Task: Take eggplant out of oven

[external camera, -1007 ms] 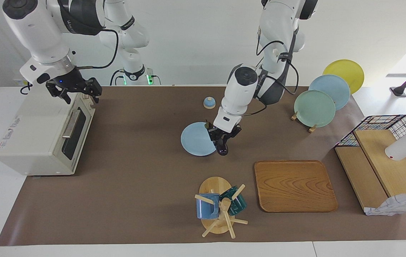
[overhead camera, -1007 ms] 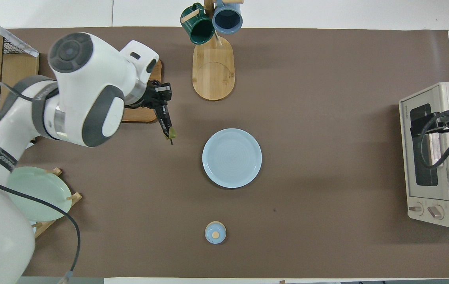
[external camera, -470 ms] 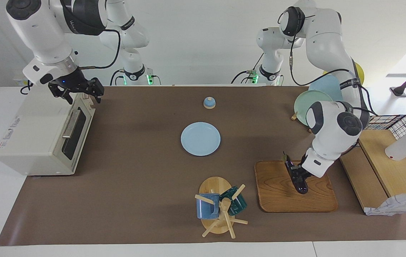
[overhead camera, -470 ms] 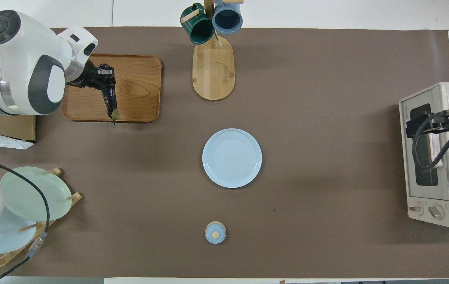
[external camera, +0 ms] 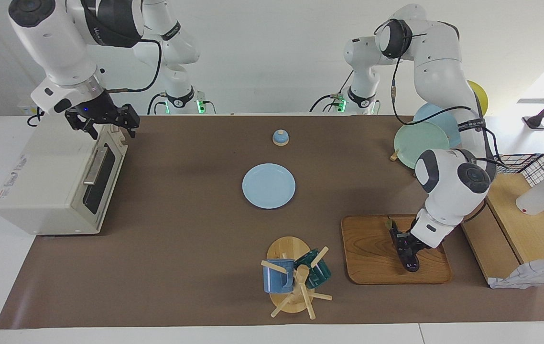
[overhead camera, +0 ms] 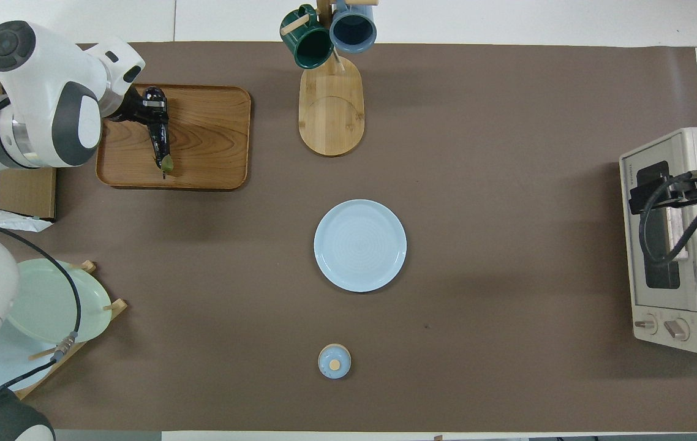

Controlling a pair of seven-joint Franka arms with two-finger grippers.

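The slim dark eggplant (external camera: 407, 251) is in my left gripper (external camera: 405, 240), which is shut on it low over the wooden tray (external camera: 372, 258). The eggplant's thick end looks to touch the tray. In the overhead view the eggplant (overhead camera: 159, 138) lies across the tray's short way with its green stem toward the robots, and the left gripper (overhead camera: 152, 115) holds its thick part. The cream-white oven (external camera: 47, 181) stands at the right arm's end, door closed. My right gripper (external camera: 104, 125) hovers open over the oven's top front edge; it also shows in the overhead view (overhead camera: 670, 193), over the oven (overhead camera: 673, 294).
A pale blue plate (external camera: 268, 186) lies mid-table, with a small blue lidded piece (external camera: 280, 137) nearer the robots. A mug tree (external camera: 293, 279) with two mugs stands beside the tray. A plate rack (external camera: 420, 143) and a wire basket on wooden boxes (external camera: 520, 215) stand at the left arm's end.
The left gripper carried the eggplant from beside the blue plate to the wooden tray and lowered it there. The right gripper stayed over the oven.
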